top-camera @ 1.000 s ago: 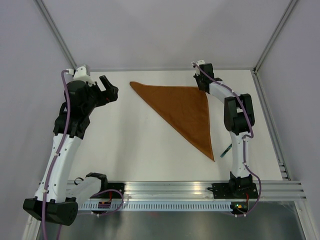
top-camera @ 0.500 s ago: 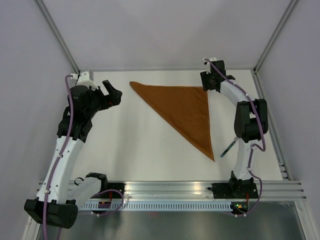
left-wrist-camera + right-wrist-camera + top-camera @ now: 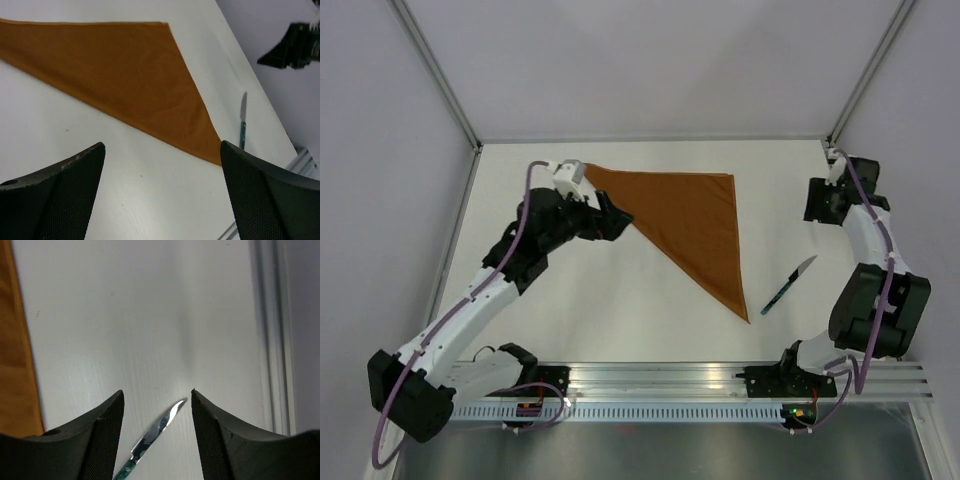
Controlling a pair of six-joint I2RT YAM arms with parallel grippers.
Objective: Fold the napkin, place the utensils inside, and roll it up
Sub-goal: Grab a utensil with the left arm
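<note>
Picking up the knife (image 3: 788, 286) looks next. It lies just right of the folded napkin (image 3: 690, 220). The open right hand (image 3: 157, 392) should grab its green handle. The left hand (image 3: 162, 144) is open too.

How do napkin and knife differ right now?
Size: the napkin is far larger than the knife.
Look: the napkin is rust-orange cloth folded into a triangle; the knife is slim, with a silver blade and a teal handle.
Pose: the napkin's long edge runs far-left to near-right; the knife slants the opposite way, blade pointing far-right.
Shared: both lie flat on the white table, not touching.
</note>
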